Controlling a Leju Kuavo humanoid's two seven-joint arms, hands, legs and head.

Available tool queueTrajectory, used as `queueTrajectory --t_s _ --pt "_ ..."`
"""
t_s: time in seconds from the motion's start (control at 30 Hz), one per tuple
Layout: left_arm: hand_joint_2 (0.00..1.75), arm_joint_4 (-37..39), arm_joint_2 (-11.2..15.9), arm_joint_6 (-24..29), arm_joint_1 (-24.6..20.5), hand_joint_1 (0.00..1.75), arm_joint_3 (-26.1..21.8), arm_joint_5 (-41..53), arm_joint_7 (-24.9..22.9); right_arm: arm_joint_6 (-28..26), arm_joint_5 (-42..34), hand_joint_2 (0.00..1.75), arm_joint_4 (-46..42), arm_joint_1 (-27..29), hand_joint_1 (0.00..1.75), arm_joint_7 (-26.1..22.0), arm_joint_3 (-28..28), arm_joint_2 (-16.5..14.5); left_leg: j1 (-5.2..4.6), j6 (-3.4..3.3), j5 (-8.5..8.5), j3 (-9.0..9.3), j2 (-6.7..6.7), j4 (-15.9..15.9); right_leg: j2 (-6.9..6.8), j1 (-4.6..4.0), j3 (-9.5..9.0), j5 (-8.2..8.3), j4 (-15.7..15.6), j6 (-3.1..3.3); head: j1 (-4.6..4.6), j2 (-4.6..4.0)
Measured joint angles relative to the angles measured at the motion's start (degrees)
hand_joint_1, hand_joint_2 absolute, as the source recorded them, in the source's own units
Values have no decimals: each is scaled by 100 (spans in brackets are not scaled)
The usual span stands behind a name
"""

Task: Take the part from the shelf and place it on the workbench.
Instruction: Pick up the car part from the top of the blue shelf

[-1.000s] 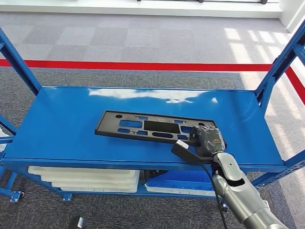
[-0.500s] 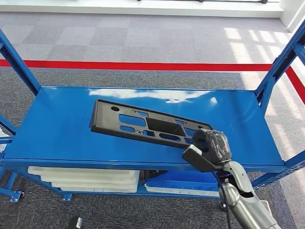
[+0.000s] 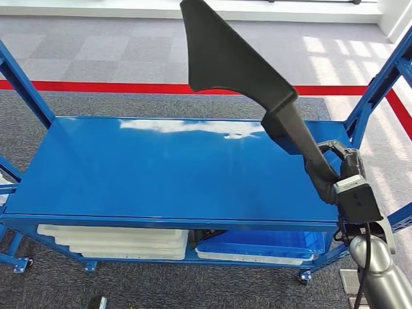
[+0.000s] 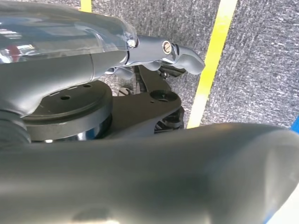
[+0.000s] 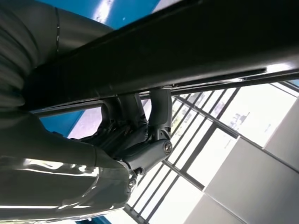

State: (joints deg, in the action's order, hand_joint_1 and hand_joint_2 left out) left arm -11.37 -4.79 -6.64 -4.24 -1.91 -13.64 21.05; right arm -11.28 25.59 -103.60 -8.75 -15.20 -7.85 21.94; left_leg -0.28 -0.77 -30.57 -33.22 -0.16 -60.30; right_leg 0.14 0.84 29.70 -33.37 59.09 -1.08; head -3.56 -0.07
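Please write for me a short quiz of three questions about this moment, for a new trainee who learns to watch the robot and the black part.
1. True or false: the black part lies flat on the blue shelf.
2. Which hand holds the part? A) left hand B) right hand C) a person's hand
3. Fill in: in the head view, a ___ line crosses the carpet behind the shelf.

Key
1. False; it is lifted clear of the shelf, tilted up.
2. B; it grips one end.
3. red
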Motion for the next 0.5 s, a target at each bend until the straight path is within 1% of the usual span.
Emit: queueTrajectory --t_s 0.07,0.2,0.33,0.5 --pt "0 0 0 -11 -1 0 -2 9 2 209 -350 175 -80 -40 175 -77 68 10 0 0 0 0 0 0 0 0 0 0 0 0 0 0" --pt "175 0 -2 -52 -1 0 -5 20 -2 641 -1102 175 -169 -52 175 -183 126 1 1 0 0 -1 0 0 0 -1 1 -1 0 0 0 0" --pt "175 0 -2 -79 -2 0 -8 43 -2 887 -1511 175 -149 20 175 -262 124 -62 1 0 -1 -3 0 1 0 -1 3 -3 0 -2 0 0" --pt "175 0 -2 -137 1 0 -7 107 -20 1104 -1880 175 -14 102 175 -342 117 -222 2 0 -1 -4 0 2 0 -2 3 -3 0 -2 0 0"
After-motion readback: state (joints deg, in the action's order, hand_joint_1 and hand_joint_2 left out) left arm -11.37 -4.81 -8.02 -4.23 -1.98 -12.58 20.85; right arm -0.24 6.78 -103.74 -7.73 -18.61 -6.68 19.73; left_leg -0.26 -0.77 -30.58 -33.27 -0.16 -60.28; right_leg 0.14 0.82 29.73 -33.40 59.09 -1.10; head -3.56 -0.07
